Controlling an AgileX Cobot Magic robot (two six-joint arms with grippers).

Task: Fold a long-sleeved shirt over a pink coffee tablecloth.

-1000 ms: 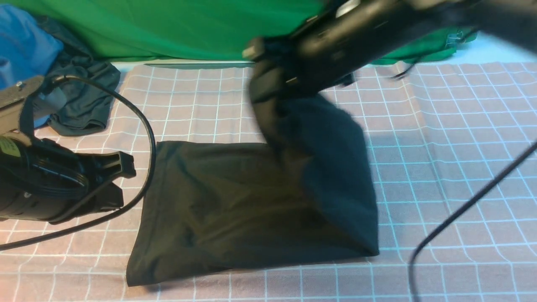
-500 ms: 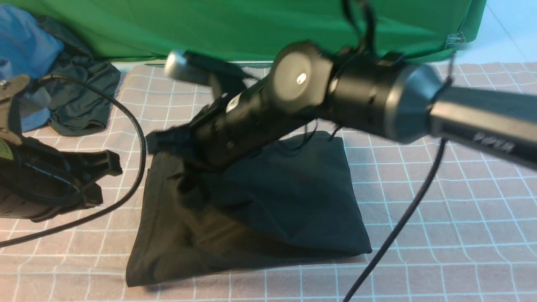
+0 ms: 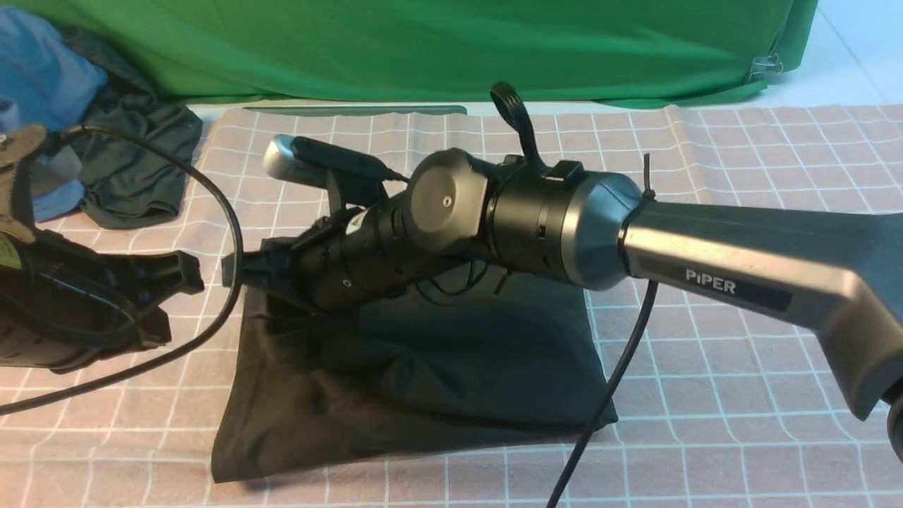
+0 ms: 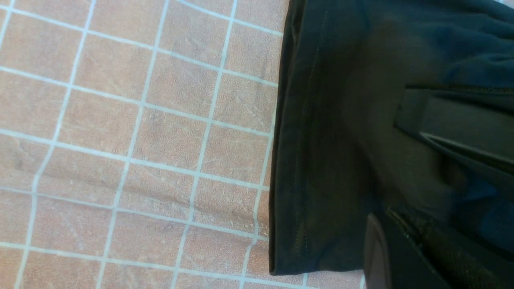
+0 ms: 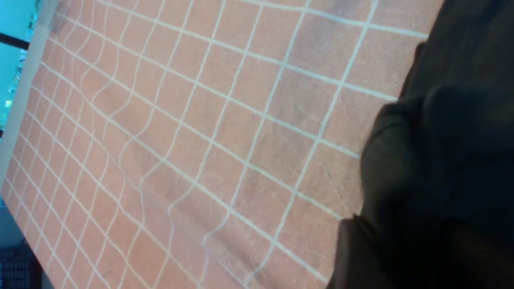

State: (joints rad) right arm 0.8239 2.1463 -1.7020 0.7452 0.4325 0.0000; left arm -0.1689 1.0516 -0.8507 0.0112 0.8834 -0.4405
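1. Nearest, and stretching far back, the pink coffee tablecloth (image 3: 741, 458) lies under the shirt, its thin white grid showing all round.
2. The long-sleeved shirt (image 3: 494, 360) lies on it, from the middle of the front view out toward eight o'clock. It is bunched and partly doubled over, with rumpled layers on top; one hem corner points to seven o'clock, another to four.
3. At nine o'clock, the left claw (image 4: 386, 228) is pressed together above the cloth, just beside the shirt's edge.
4. The right arm (image 3: 600, 233) reaches in from three o'clock across the shirt. Its claw, the right claw (image 5: 409, 245), is spread at the shirt's nine o'clock side, dark fabric between the fingers; contact is too blurred to tell.
5. Toward ten o'clock sit a dark grey-green garment (image 3: 141, 169) and a blue garment (image 3: 53, 77).
6. Farthest, at twelve, hangs a green cloth (image 3: 451, 49).
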